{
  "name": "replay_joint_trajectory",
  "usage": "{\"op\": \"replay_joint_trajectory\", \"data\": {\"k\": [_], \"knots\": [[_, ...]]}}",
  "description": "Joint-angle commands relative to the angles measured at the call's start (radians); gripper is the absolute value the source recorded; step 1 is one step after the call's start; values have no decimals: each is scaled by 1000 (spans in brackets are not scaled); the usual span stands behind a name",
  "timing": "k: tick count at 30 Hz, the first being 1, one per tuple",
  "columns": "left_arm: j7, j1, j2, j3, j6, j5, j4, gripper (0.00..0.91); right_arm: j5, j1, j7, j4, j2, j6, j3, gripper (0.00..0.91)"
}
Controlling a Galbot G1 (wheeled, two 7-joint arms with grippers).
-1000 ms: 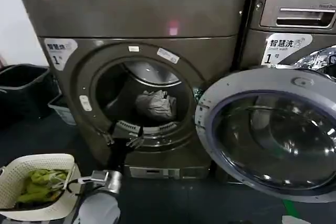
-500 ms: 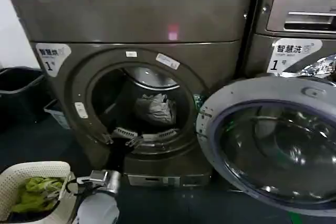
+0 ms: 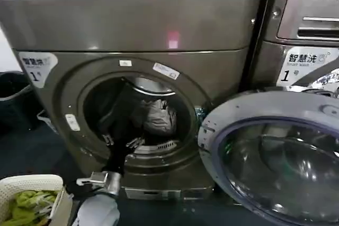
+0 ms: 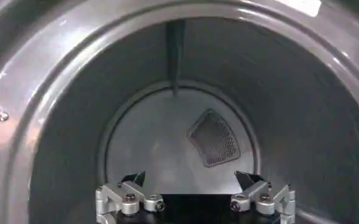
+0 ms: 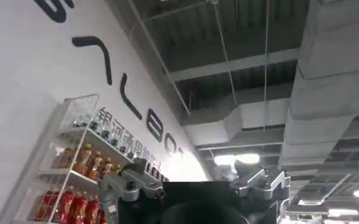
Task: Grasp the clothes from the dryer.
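- Dark floor fronts the bronze-grey boxy dryer [image 3: 132, 35], door open.
- Pale grey wrinkled wad of clothes [image 3: 157, 116] sits inside the drum, toward the back.
- Left gripper [image 4: 194, 189], fingers apart and empty, is probably at the port's lower rim; the reach is underway, then deeper, closing on fabric.
- Right gripper [image 5: 191, 182] idles, raised toward the ceiling, fingers apart.

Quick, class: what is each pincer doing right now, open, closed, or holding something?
Left pincer: open, holding nothing, inside the dryer port, short of the clothes.
Right pincer: open, holding nothing, pointed up toward the ceiling.

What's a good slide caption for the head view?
Left gripper reaches into the dryer toward the clothes.
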Motion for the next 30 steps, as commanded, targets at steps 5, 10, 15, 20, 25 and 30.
{"op": "replay_joint_trajectory", "data": {"k": [5, 10, 15, 20, 25, 30], "knots": [[0, -5, 2, 1, 2, -2, 3, 907, 0, 0, -1, 0, 0, 0, 2, 907], [1, -3, 3, 0, 2, -2, 1, 907, 1, 4, -4, 6, 4, 1, -1, 907], [1, -3, 4, -1, 2, -2, -1, 907, 1, 2, -10, 7, 7, 9, 1, 907], [2, -15, -1, 0, 0, -2, 25, 907, -9, -7, -4, 12, 11, -5, 14, 907], [7, -58, -18, 6, -13, -4, 110, 907, -14, -15, -26, 20, 14, 0, 25, 907], [20, -165, -46, 40, -9, -13, 224, 907, -25, -25, -32, 30, 11, -17, 40, 907]]}}
